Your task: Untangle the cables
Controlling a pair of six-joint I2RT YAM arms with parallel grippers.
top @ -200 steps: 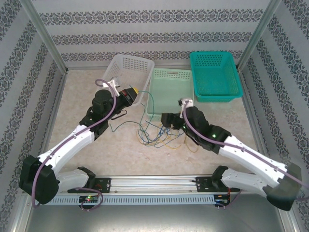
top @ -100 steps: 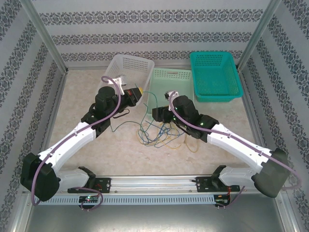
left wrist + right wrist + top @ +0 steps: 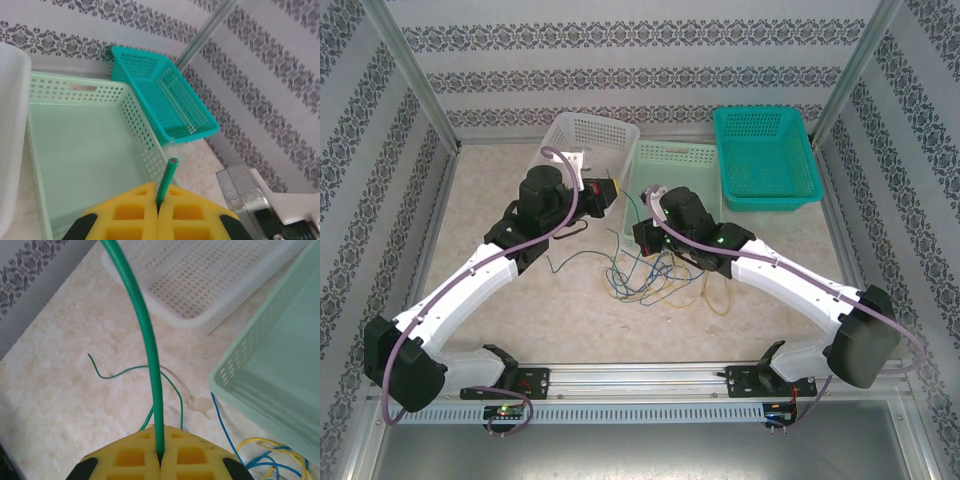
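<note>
The left end effector (image 3: 158, 202) is clamped shut. Its yellow foam pads (image 3: 125, 215) pinch the green cable (image 3: 167, 176) just short of its cut tip, which pokes up stiffly between them. The right end effector (image 3: 160, 455) is likewise closed on a green strand, which rises from its pads in a smooth bow and leaves the top of the wrist view. It is likely the same cable held at two places, though I cannot trace it the whole way. The rest of the cables (image 3: 655, 275) lie in a loose knot of blue, yellow and green loops on the table (image 3: 560, 320), between the two arms and just in front of the pale green basket (image 3: 680, 152)

These are thin, glossy, plastic-sheathed wires. They look nearly weightless, springy enough to keep a curve but limp over any length. The slick sheath could slide through soft foam, so a hold near an end, as here, seems wisest. Pulls should be slow, since loops may snag and drag the whole knot. Beyond stand a white basket (image 3: 590, 135) and a teal basket (image 3: 765, 150); all three are rigid perforated plastic, and the table is mottled beige like stone
</note>
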